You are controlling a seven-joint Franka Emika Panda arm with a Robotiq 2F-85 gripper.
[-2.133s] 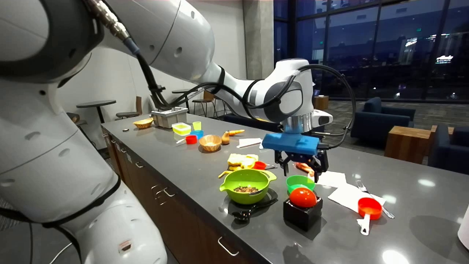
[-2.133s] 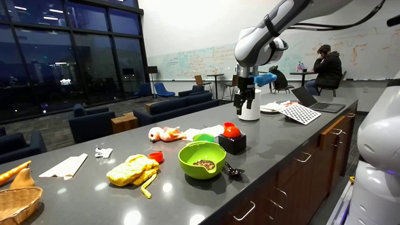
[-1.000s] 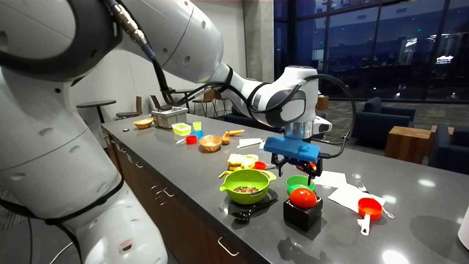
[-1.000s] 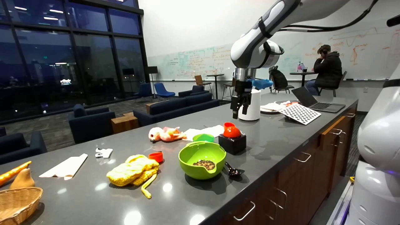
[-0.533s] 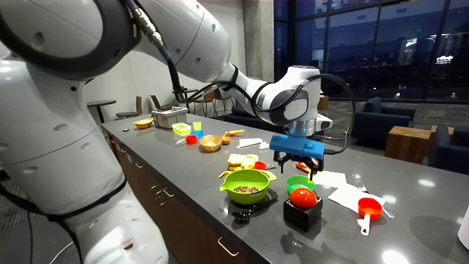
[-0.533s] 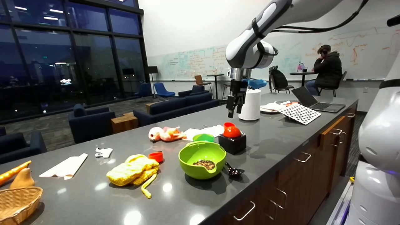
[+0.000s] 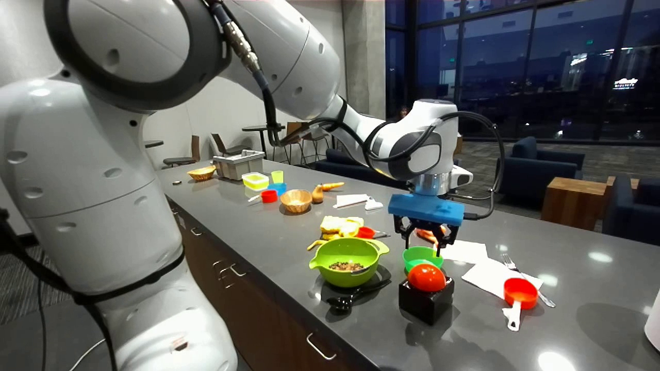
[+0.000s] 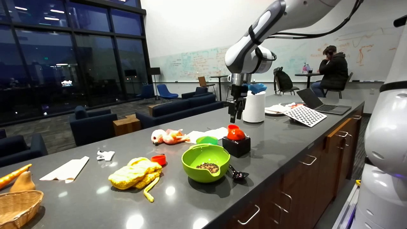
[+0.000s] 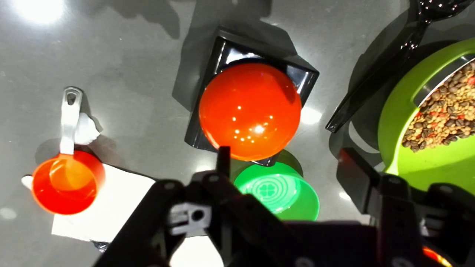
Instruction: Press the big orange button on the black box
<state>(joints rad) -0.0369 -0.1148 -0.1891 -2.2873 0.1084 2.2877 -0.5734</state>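
The big orange button [image 7: 426, 277] is a glossy dome on top of the black box [image 7: 426, 303], which sits on the grey counter. In an exterior view the button [image 8: 236, 134] and the box [image 8: 237, 146] show beside the lime bowl. My gripper [image 7: 423, 248] hangs fingers-down, higher than the button and apart from it, seemingly over the small green bowl. It also shows in an exterior view [image 8: 236, 118]. In the wrist view the gripper [image 9: 284, 155] is open with nothing between its fingers. There the button [image 9: 250, 111] lies ahead of the left fingertip and covers most of the box [image 9: 304, 76].
A small green bowl [image 9: 297, 205] stands next to the box. The lime bowl [image 7: 330, 270] with bits in it and a black spoon [image 7: 343, 301] stand beside the box. A red scoop [image 9: 68, 181] lies on a white napkin. A white cylinder [image 8: 254, 108] stands behind.
My gripper has moved sideways, leftward in an exterior view, and lower. Its fingertips look a little closer together. The button, the box and the other objects have not moved.
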